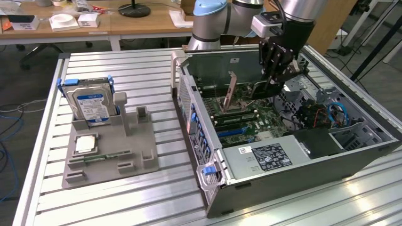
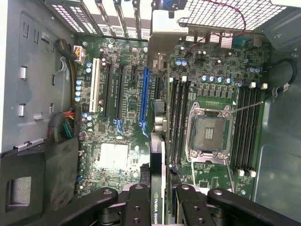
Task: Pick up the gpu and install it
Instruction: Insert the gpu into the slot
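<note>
Inside the open computer case (image 1: pixel 351 155), the gpu (image 2: pixel 159 155), a thin flat dark card seen edge-on, is hanging upright over the green motherboard (image 2: pixel 122 94), beside the long blue slot (image 2: pixel 144 101). Its silver metal bracket (image 2: pixel 162 33) is reaching toward the slotted rear wall. The end effector (image 2: pixel 159 200) is clamping the card's top edge between black fingers (image 2: pixel 186 207). At nine o'clock from the case in the exterior view, a grey moulded holder (image 1: pixel 110 150) is sitting on the ribbed aluminium counter (image 1: pixel 125 202), carrying a silver hard drive (image 1: pixel 91 103) standing at its twelve o'clock end.
</note>
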### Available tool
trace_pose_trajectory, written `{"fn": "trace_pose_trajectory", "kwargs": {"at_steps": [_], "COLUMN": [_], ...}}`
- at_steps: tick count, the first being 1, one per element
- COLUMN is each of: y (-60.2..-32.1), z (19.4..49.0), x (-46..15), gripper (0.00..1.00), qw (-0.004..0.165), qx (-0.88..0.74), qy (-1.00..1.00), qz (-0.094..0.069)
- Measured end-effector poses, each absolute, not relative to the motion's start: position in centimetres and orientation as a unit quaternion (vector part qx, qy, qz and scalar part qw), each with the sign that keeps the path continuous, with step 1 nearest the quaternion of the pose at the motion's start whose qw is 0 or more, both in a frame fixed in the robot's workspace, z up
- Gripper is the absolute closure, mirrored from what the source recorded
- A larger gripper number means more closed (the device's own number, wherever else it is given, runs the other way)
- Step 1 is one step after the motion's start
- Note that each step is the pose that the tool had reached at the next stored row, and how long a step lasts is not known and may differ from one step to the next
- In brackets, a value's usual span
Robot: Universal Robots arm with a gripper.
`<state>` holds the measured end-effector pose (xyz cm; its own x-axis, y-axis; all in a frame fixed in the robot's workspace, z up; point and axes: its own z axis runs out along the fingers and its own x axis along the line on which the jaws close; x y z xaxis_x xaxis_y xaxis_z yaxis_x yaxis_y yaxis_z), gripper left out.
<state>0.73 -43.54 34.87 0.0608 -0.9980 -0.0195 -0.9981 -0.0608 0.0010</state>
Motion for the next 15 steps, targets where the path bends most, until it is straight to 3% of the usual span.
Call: {"fn": "trace_pose_trajectory", "kwargs": {"at_steps": [15], "y": [-43.55], "z": [34.27], "x": [0.68], "gripper": [0.74], "qw": [0.01], "qx": [-0.693], "qy": [0.721], "qz": [0.002]}}
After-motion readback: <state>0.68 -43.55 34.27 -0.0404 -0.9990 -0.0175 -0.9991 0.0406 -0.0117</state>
